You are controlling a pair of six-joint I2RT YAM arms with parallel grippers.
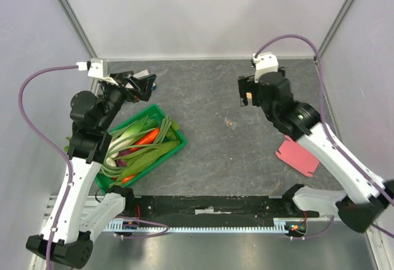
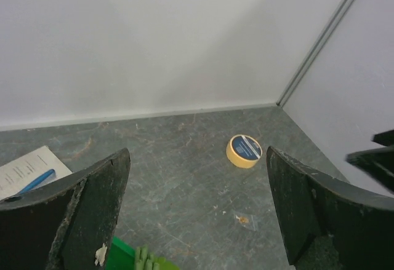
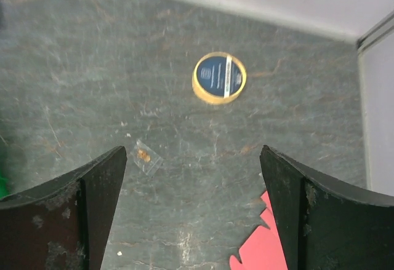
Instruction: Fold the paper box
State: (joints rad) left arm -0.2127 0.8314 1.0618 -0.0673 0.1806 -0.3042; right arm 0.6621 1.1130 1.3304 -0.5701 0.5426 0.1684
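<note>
The paper box [image 1: 300, 155] is a flat pink-salmon card cut-out lying on the grey table at the right, partly under my right forearm. In the right wrist view its notched edge [image 3: 261, 247] shows at the bottom, beside the right finger. My right gripper [image 1: 246, 93] [image 3: 192, 153] hangs above the table behind and to the left of the card, open and holding nothing. My left gripper [image 1: 143, 83] [image 2: 197, 154] is raised at the far left over the crate's back corner, open and holding nothing.
A green crate [image 1: 179, 145] of vegetables stands at the left in front of my left arm. A yellow tape roll [image 2: 244, 150] [image 3: 219, 77] lies near the back wall. A small clear bag [image 1: 231, 122] [image 3: 146, 155] lies mid-table. A white sheet with a blue pen [image 2: 28, 170] lies at the back left.
</note>
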